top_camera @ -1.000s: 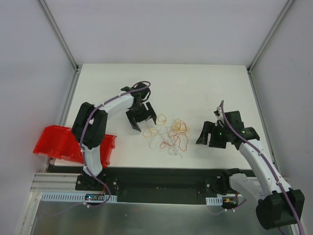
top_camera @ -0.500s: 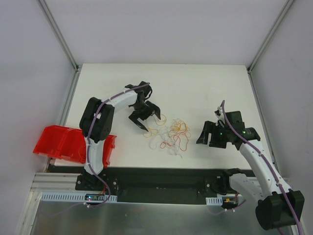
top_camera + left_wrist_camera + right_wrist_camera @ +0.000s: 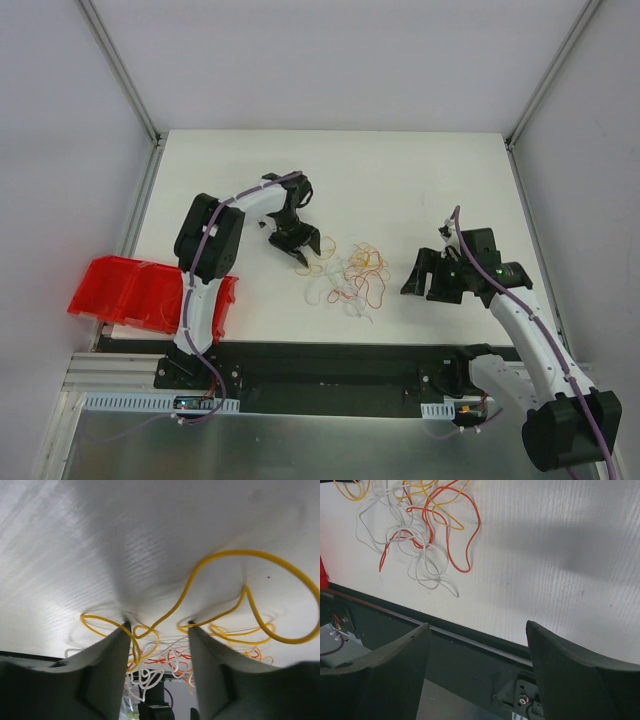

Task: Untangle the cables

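The cables point(image 3: 352, 274) lie in a loose tangle of yellow, red and whitish strands near the table's middle. My left gripper point(image 3: 308, 251) stands at the tangle's left edge, tips down on the table. In the left wrist view the left gripper point(image 3: 157, 626) is open, both fingertips point(image 3: 125, 628) touch the white surface, and a yellow cable point(image 3: 172, 607) runs across the gap between them. A big yellow loop point(image 3: 280, 565) curls off to the right. My right gripper point(image 3: 421, 274) hangs open to the right of the tangle, apart from it. The right wrist view shows the right gripper point(image 3: 477, 626) empty, with the cables point(image 3: 422, 527) at the upper left.
A red bin point(image 3: 130, 290) sits off the table's near left corner. The black front rail point(image 3: 485, 665) of the table runs under my right gripper. Grey walls and metal frame posts point(image 3: 125, 75) enclose the table.
My left gripper has shifted right and down onto the tangle's left edge, and its jaws have narrowed around a yellow strand. The right arm has not moved.
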Controlling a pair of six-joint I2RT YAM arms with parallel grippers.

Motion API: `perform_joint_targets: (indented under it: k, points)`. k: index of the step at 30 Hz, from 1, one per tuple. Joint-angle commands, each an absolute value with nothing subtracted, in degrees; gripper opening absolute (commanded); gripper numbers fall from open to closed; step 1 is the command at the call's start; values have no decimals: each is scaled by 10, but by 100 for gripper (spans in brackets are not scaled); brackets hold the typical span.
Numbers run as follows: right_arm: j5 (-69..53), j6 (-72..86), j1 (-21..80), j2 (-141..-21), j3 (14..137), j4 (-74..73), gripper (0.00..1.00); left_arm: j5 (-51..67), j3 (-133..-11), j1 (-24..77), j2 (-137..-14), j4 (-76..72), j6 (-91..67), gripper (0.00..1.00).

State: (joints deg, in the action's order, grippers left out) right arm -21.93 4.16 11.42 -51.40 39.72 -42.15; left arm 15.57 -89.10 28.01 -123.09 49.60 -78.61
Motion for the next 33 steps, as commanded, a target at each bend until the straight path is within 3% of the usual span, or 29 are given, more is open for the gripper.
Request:
perform_joint_targets:
  k: [1,3,5,10,20,28,33]
  points:
    - [-232,33,108,-511,397,-410,79,30,-904,275,-1241,557,-772,33]
    - [-235,33,108,-508,398,-411,79,4,-904,273,-1229,560,-748,12]
    - [-236,33,109,-504,397,-411,79,-29,-902,271,-1214,561,-721,0]
    - [-241,33,108,-497,396,-411,79,-67,-903,268,-1143,560,-640,0]
    - [-258,32,109,-505,392,-401,79,-226,-812,247,-859,644,-546,0]
    - [-271,32,108,-506,389,-399,78,-308,-660,37,-670,703,-500,0]
    - [-279,31,112,-513,392,-404,78,-316,-634,-93,-653,657,-447,0]
